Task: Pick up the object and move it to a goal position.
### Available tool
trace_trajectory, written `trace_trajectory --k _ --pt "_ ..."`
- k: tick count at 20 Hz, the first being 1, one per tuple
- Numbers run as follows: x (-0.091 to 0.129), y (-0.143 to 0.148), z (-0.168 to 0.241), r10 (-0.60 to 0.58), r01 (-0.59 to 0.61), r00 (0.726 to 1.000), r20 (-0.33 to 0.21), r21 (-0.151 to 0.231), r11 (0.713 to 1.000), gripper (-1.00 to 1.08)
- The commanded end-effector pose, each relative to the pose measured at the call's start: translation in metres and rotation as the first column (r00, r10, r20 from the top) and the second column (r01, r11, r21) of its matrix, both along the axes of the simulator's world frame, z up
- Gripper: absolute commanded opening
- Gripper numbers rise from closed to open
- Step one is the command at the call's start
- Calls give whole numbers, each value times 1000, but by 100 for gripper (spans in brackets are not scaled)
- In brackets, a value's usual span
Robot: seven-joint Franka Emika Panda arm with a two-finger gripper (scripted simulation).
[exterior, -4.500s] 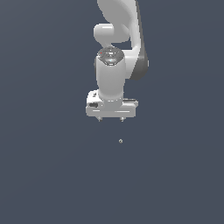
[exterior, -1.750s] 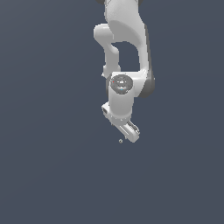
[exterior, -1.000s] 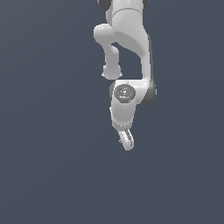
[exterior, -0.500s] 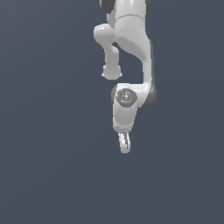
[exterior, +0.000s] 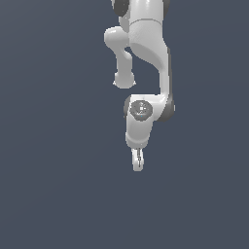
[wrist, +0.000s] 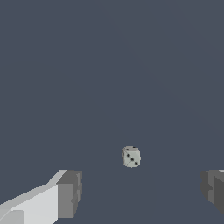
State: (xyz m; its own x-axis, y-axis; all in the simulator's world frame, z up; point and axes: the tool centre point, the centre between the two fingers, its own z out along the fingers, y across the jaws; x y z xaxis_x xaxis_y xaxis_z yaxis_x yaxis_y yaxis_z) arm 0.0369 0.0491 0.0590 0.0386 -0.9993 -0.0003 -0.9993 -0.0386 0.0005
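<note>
Dark floor, die (wrist: pixel 131 157) between spread end effector (wrist: pixel 140 192) fingers

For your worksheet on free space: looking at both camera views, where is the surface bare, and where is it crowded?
Almost everywhere is bare. In the exterior view, plain grey floor lies open on both sides of the arm and below the gripper. The one crowded patch shows in the wrist view: a small die sits between the spread fingers, with bare gaps on either side of it.
</note>
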Motion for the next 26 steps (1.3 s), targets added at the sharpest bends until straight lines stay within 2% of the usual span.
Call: trace_trajectory --k 1,12,17,18,26 --pt "0 0 0 0 0 1000 0 0 1000 100" --pt "-1 0 -44 -5 5 1000 0 0 1000 100" --pt "0 0 -50 -5 5 1000 1 0 1000 100" --pt "0 0 -50 -5 5 1000 1 0 1000 -100" --pt "0 0 -50 -5 5 1000 1 0 1000 -100"
